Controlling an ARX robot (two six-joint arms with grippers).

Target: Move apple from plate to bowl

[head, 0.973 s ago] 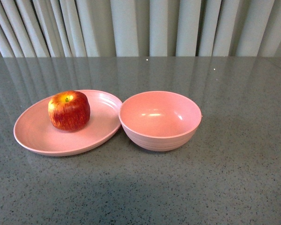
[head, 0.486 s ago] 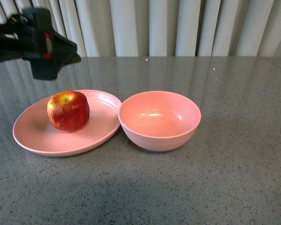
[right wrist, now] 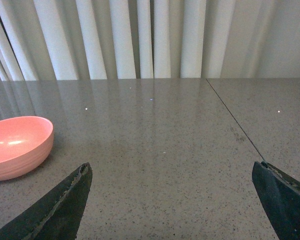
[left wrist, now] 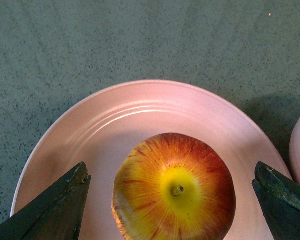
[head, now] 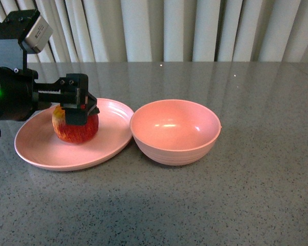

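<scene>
— Grey speckled surface [head: 236, 205], with pale pleated curtains [head: 195, 31] hanging behind its far edge. Where is the left arm?

— It comes in from the left of the front view: a bulky black body with a small green light and a silver-faced box on top. Its black left claw [head: 78, 115] is held over the plate, right at the fruit.

— How does that claw stand?

— Wide. In the left wrist view the two dark fingers [left wrist: 55, 210] sit far apart with the fruit between them, and neither one touches it. That camera looks down at a slant onto the stem.

— And the fruit itself?

— The round red apple [head: 74, 132], streaked and yellow around its small stem, rests upright on the wide, shallow, pale pink matte plate [head: 41, 148], a little behind the plate's middle. From the front, the claw hides its top.

— The other container?

— A deep, round, pale pink bowl [head: 174, 128] with faint ridges outside stands just right of the plate. Their rims are touching or nearly so; I cannot tell which. Its smooth inside catches a soft highlight.

— The right arm?

— Only its own wrist camera shows it. The right claw [right wrist: 167, 207] is spread wide above the surface, well apart from the bowl.
</scene>
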